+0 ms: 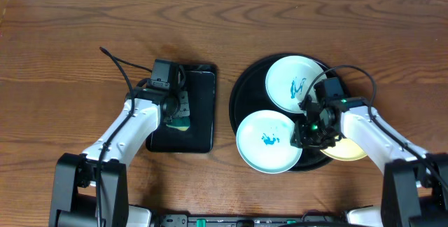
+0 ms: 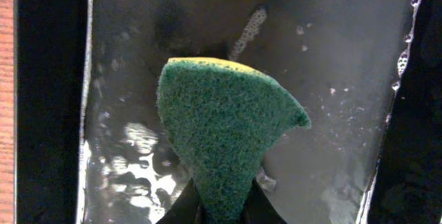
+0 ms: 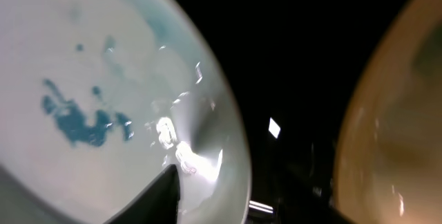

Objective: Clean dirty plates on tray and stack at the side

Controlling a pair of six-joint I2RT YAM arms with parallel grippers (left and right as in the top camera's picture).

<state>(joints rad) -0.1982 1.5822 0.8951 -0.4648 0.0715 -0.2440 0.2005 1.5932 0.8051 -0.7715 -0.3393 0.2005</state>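
The round black tray (image 1: 243, 94), right of centre, bears three flat, face-up plates with no long axis: stained upper white plate (image 1: 297, 85), stained lower white plate (image 1: 268, 141) overhanging the lower-left rim, and pale yellow plate (image 1: 350, 151) at lower right. The right gripper (image 1: 303, 136) meets the lower white plate's right rim; it is not yet clamped. The left gripper (image 2: 221, 211) is clamped on a green sponge (image 2: 221, 134).
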